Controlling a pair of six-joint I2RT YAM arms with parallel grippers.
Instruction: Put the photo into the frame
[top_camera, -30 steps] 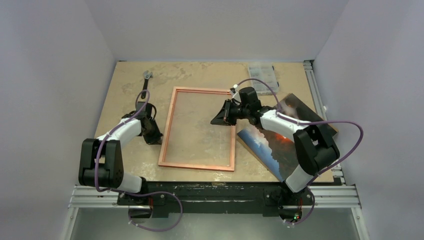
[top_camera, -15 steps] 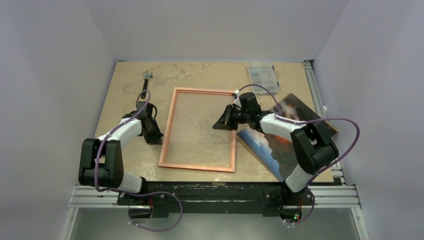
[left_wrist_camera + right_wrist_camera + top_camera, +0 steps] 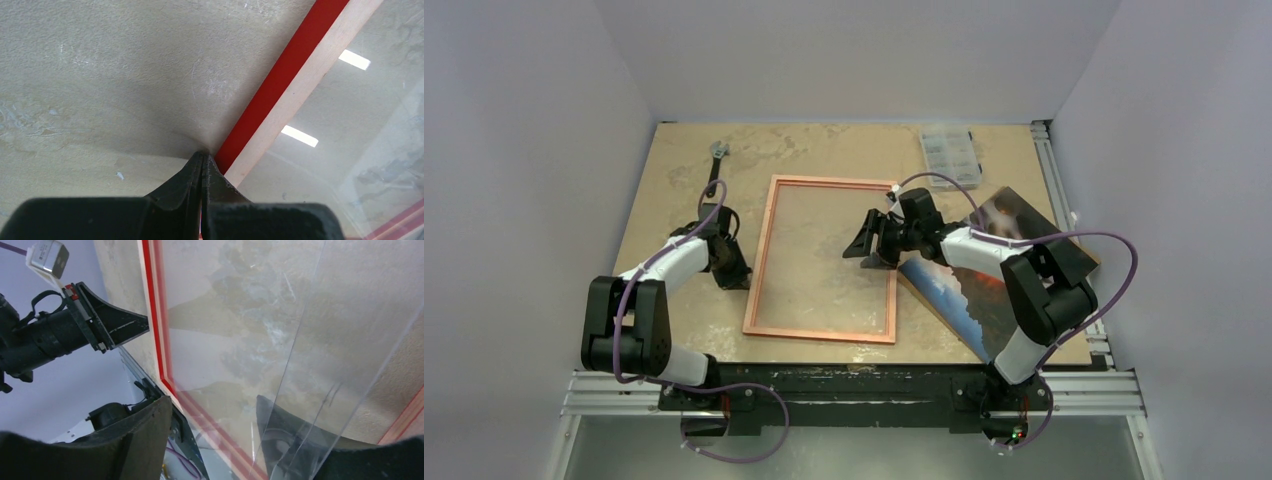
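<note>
your left jaws sit shut at the edge of the frame (image 3: 819, 334), right jaws open. the photo (image 3: 972, 305) looks thin, glossy, bendy: pinch a free edge lightly.

a pale booth around a mottled tan table

three plain walls close the space in: a back wall (image 3: 854, 60), a left wall (image 3: 524, 150) and a right wall (image 3: 1184, 150), all smooth, windowless and pale lavender-grey. they meet the table (image 3: 824, 150) directly at its far and side edges. the tabletop is sandy beige with cloudy lighter patches, like worn stone or plaster, and close up it looks faintly scratched and grainy. a silver aluminium rail (image 3: 1046, 160) runs along its right edge, and another rail (image 3: 874, 400) crosses the near edge, beside a black strip (image 3: 844, 378). below that lies a flat grey surface (image 3: 874, 450). the light is soft and even, with only faint shadows.
</note>
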